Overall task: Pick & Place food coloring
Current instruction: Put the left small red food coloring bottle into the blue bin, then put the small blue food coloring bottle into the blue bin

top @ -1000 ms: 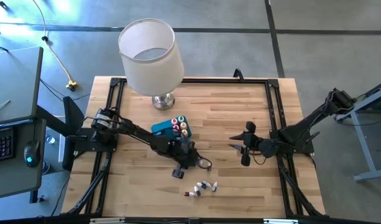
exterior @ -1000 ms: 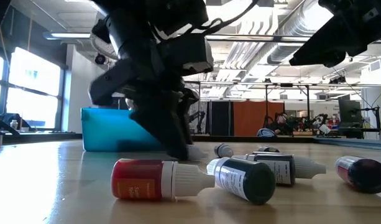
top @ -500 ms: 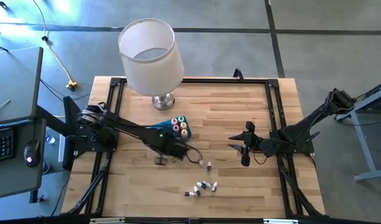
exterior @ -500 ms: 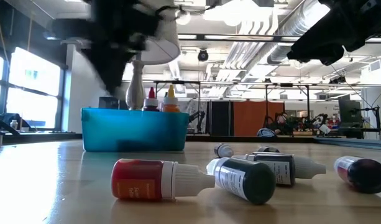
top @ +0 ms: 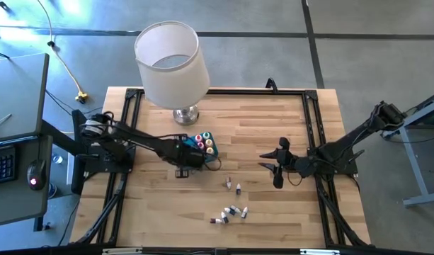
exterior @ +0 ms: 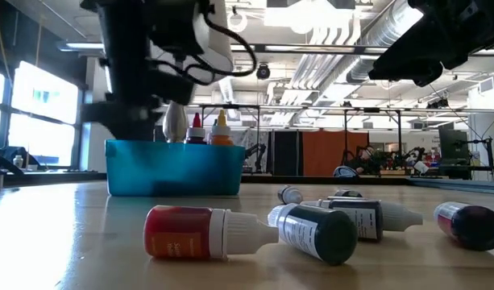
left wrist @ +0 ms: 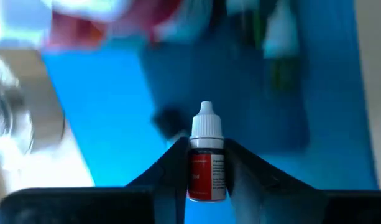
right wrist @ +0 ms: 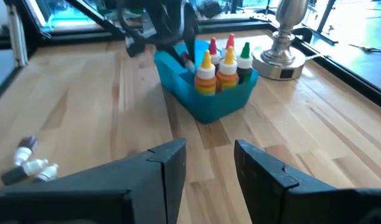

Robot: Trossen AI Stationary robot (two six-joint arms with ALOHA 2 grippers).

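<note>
My left gripper [top: 183, 166] hangs over the left end of the blue tray [top: 190, 145], shut on a red food coloring bottle [left wrist: 206, 169] with a white cap. Several capped bottles [right wrist: 218, 65] stand upright in the tray's right end. More food coloring bottles lie on their sides on the wood: two [top: 233, 185] near the middle and a cluster [top: 229, 212] closer to the near edge. In the low view the nearest of them are a red one [exterior: 194, 233] and a dark one [exterior: 319, 234]. My right gripper [right wrist: 206, 163] waits open at the right, clear of everything. My left gripper pinches the red bottle's labelled body [left wrist: 196, 177] between its two fingers, one on each side. The bottle lies along the fingers, and its white cap [left wrist: 206, 121] sticks out past the fingertips. The fingers slant steeply down from above. The bottle is lifted clear, over the tray's blue floor.
A table lamp with a white shade [top: 170, 64] and a metal foot [right wrist: 283, 53] stands just behind the tray. Black rails [top: 312, 127] frame the tabletop. Bare wood [top: 153, 205] lies between the tray and the near edge.
My left gripper has risen from the wood by the loose bottles and swung toward the table's far left, ending over the tray's left end. It has tipped to point more steeply down. The red bottle has come along, lifted clear.
</note>
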